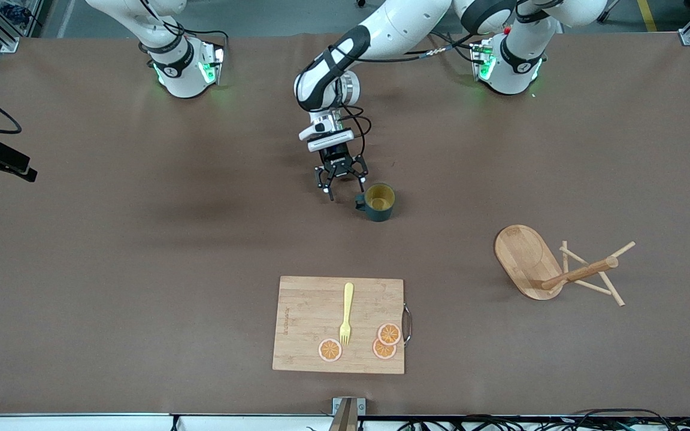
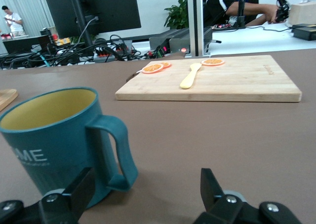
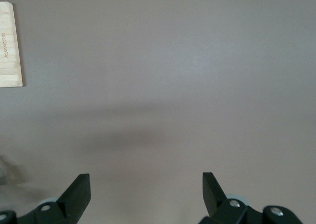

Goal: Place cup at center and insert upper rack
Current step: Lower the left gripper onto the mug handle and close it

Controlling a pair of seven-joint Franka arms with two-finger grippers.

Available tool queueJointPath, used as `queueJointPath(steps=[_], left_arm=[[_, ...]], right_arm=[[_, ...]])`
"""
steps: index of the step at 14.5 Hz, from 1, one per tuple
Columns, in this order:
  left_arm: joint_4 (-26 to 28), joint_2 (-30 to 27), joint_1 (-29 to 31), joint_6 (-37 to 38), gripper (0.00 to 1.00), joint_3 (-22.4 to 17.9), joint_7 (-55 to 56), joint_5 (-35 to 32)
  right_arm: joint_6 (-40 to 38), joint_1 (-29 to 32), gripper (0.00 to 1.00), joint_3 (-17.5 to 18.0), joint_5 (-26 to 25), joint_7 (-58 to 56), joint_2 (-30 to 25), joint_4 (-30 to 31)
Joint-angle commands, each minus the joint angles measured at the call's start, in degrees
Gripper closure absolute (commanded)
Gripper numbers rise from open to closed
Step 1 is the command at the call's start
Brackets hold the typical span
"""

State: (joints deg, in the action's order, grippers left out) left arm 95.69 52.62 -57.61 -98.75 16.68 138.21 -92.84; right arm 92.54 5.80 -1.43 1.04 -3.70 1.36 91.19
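The dark teal cup (image 1: 379, 202) with a yellow inside stands upright near the table's middle, its handle (image 2: 116, 150) turned toward my left gripper (image 1: 343, 185). That gripper is low beside the cup and open. In the left wrist view the handle sits between the fingers of the left gripper (image 2: 148, 197), and one finger (image 2: 81, 189) is in front of the cup's (image 2: 49, 135) wall. The bamboo upper rack (image 1: 578, 272) stands upright on its base toward the left arm's end of the table, nearer the front camera than the cup. My right gripper (image 3: 146, 194) hangs open over bare table.
A wooden cutting board (image 1: 303, 311) lies nearer the front camera than the cup. It carries a yellow fork (image 1: 347, 314) and three orange slices (image 1: 388, 334). Its corner (image 3: 10, 43) shows in the right wrist view. Brown table surface spreads between cup, board and rack.
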Motion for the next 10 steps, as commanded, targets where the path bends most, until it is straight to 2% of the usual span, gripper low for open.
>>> queueJointPath(steps=[1,10], left_arm=[[-0.9,1.3,-0.6,0.3,0.1,-0.7,1.1,-2.0],[-1.7,2.3,-0.3,-0.7,0.19,-2.0,3.1,-4.5]], right_arm=[[0.5,0.2,0.0,0.3,-0.8,0.2,-2.0,1.6],[-0.6,-0.6,0.0,0.5,-0.9,0.1,-1.9,0.8]])
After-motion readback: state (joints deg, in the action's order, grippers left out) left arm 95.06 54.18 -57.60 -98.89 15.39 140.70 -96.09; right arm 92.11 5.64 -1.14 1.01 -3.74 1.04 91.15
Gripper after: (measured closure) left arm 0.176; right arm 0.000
